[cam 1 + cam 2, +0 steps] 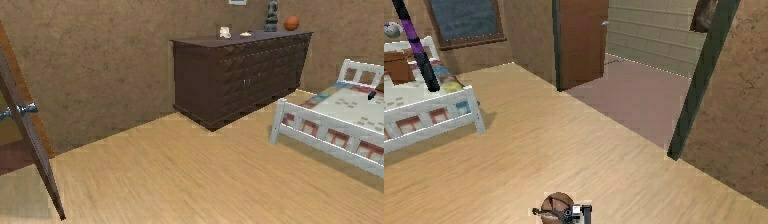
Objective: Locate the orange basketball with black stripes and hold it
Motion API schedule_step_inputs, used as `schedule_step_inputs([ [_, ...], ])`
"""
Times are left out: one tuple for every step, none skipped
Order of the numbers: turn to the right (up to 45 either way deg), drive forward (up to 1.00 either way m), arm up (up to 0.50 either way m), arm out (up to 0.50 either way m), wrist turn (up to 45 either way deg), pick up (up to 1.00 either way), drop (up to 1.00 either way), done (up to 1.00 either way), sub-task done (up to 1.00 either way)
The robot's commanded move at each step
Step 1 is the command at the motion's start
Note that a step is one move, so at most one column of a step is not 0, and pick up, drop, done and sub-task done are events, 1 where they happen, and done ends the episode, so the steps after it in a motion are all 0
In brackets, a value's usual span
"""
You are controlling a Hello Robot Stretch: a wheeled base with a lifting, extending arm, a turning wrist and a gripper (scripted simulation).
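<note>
An orange ball, likely the basketball, rests on top of the dark wooden dresser near its far right end, against the brown wall; any stripes are too small to make out. My gripper appears at the bottom edge of the arm side view, a small dark body with a brownish round part, low over the wooden floor. Its far end is hard to make out, so I cannot tell whether it holds anything.
A dark statue, a small white object and a plate share the dresser top. A white bed stands at right. A door stands at left. A black-purple pole, brown door and dark post stand around open floor.
</note>
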Motion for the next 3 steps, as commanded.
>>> schedule_step_inputs([
  [0.0, 0.00, 0.00, 0.00, 27.0, 0.00, 0.00, 0.00, 0.00],
  [0.0, 0.00, -0.30, 0.00, 0.0, 0.00, 0.00, 0.00, 0.00],
  [0.0, 0.00, 0.00, 0.00, 0.0, 1.00, 0.00, 0.00, 0.00],
])
